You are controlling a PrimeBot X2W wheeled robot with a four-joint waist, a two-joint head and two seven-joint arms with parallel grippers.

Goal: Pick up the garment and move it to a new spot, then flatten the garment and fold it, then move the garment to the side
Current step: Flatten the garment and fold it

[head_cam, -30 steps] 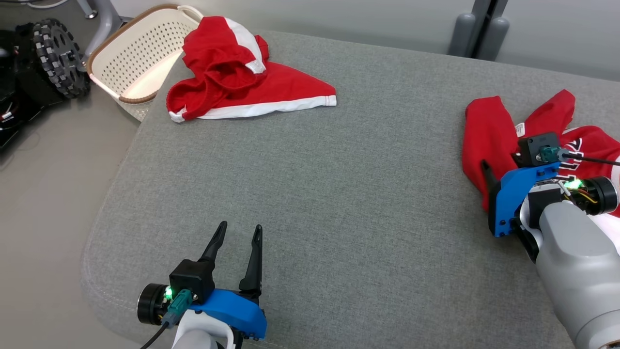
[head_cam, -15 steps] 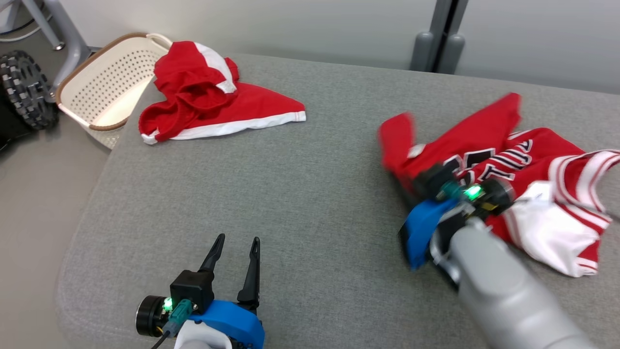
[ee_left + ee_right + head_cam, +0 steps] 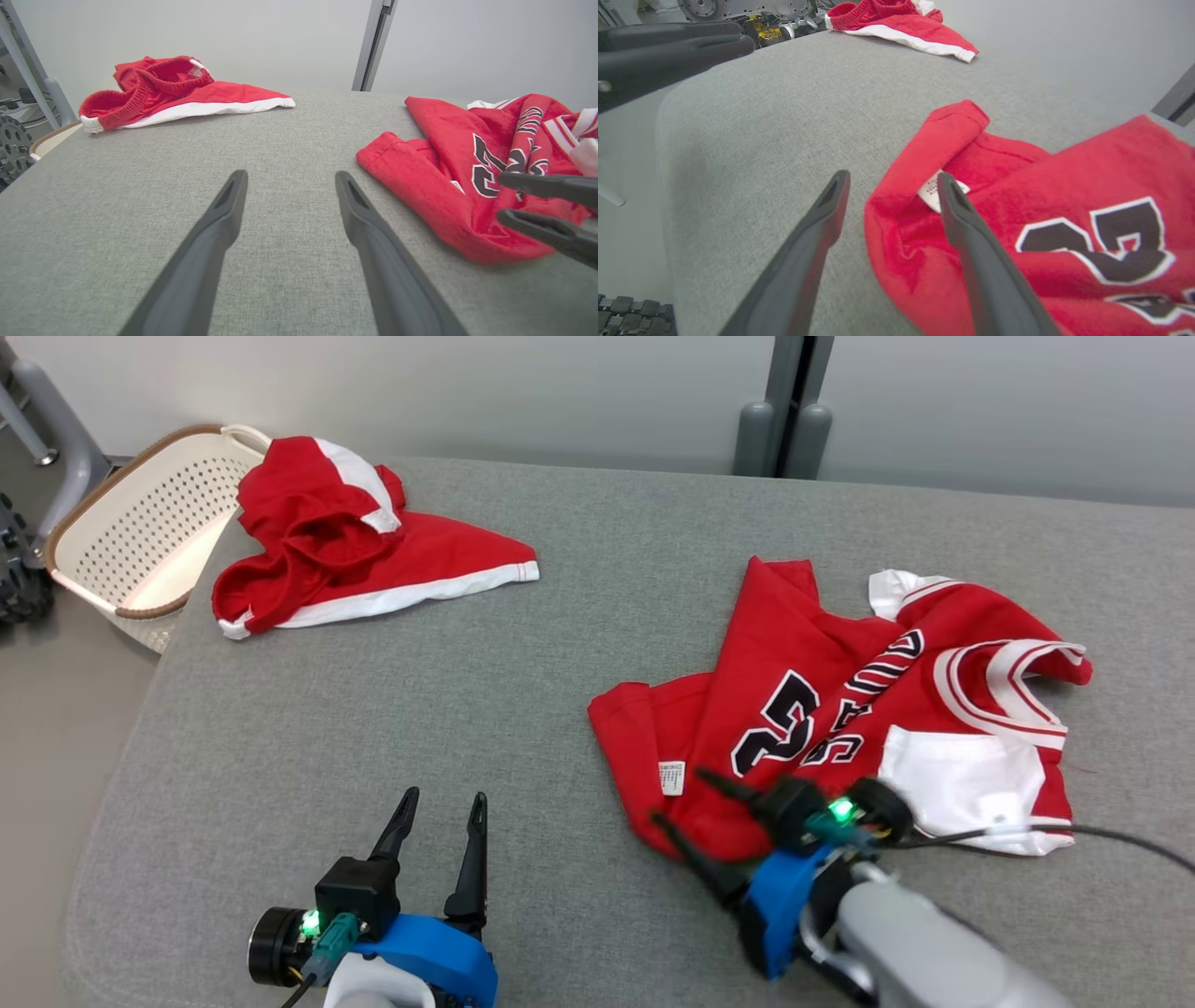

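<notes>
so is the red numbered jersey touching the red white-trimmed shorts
Apart: the head view shows bare grey fabric surface between the red numbered jersey and the red white-trimmed shorts.

Soft matt red cloth jersey (image 3: 822,709) lies on coarse grey woven fabric table (image 3: 467,709).

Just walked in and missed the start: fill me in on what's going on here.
The robot's right gripper stands open over the near left edge of a red jersey, gripping nothing. The jersey lies rumpled, not yet flattened, on the grey table. The left gripper is open too, over bare table. Red shorts lie at the far left by a white basket.
</notes>
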